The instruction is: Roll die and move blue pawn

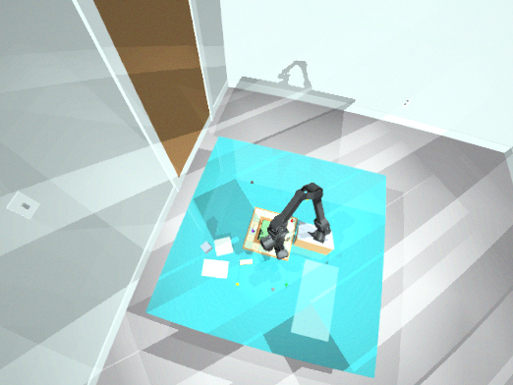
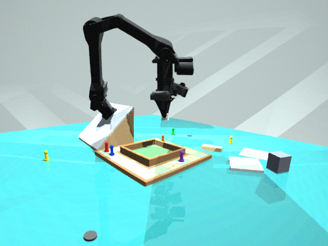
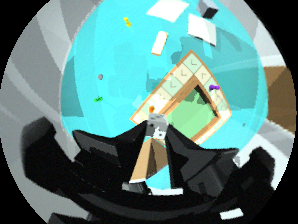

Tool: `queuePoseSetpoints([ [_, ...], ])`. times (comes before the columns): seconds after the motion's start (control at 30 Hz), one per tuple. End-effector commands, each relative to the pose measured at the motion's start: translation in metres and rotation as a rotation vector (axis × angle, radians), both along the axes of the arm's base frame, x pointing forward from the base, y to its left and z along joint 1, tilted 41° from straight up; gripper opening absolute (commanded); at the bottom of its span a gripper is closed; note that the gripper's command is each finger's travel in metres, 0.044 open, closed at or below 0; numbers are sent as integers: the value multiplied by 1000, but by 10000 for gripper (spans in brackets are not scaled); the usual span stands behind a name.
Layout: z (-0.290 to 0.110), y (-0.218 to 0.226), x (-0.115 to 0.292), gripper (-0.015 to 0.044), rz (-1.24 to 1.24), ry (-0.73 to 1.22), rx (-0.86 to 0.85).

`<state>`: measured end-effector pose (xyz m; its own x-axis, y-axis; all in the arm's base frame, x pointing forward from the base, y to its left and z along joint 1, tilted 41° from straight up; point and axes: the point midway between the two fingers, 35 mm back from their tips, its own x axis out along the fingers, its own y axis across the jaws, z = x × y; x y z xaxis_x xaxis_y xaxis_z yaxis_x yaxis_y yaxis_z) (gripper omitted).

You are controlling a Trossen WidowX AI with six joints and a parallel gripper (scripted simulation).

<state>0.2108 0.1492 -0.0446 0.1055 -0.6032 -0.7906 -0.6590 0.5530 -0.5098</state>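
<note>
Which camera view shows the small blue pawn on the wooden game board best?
The exterior view: the blue pawn stands upright beside the red pawn on the board's left corner. From the top view it is too small to identify; the wrist view doesn't show it.

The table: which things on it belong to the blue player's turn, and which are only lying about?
For the turn: the die, clamped in the gripper; the tray; the blue pawn; the board.

Lying about: red pawn, purple pawn, yellow pawn, grey cube, white slabs, dark disc.
</note>
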Motion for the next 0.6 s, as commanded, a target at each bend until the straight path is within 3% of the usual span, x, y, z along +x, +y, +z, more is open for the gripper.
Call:
queuePoseSetpoints([
  [0.0,7,-9,11,0,97,65,-12],
  [0.57,25,-45,42,0,441,329,-78],
])
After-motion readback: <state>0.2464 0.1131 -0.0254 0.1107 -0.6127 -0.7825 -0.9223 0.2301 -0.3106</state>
